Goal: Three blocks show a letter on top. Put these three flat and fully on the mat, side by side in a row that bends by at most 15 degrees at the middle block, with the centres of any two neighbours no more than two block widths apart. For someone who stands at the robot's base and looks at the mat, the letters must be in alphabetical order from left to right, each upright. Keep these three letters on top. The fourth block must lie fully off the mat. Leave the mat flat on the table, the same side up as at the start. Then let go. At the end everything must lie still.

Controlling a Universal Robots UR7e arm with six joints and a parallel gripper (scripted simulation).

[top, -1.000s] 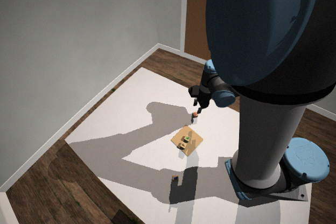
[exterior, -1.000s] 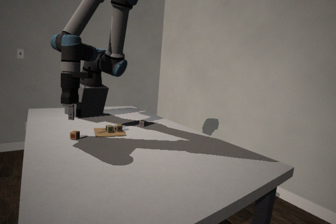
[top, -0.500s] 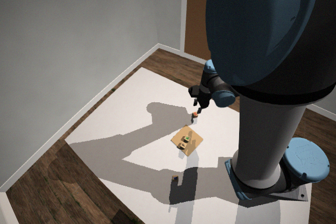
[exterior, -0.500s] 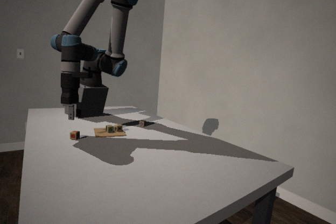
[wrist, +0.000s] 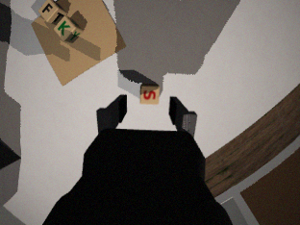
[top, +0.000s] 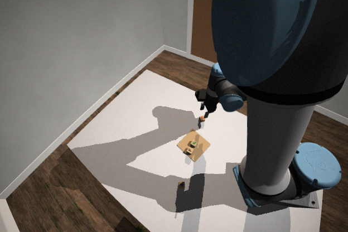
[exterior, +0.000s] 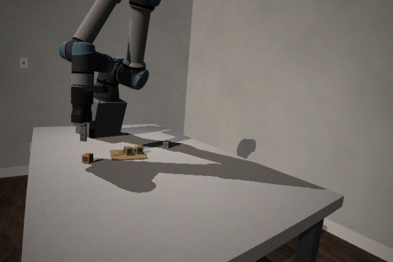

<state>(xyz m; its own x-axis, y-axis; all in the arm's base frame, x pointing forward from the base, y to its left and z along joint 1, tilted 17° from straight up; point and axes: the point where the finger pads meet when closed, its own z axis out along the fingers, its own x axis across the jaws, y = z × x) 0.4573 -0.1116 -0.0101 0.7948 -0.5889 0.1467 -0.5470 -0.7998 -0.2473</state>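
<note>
Two of three lettered blocks on the mat

Gripper (wrist: 146, 114), fingers spread and empty, hangs above the S block (wrist: 149, 95); F block (wrist: 48, 9) and K block (wrist: 63, 27) sit on the mat (wrist: 90, 53); fourth block (top: 181, 184) lies off it.

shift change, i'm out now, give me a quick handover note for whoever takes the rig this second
Gripper: open, holds nothing, above the S block.
S block: on the table, off the mat.
F block and K block: on the mat, next to each other, letters up.
Fourth block: off the mat, nearer the robot's base.
Done: two letters placed.
Left: grasp S, set it in line after K, upright, release.
</note>
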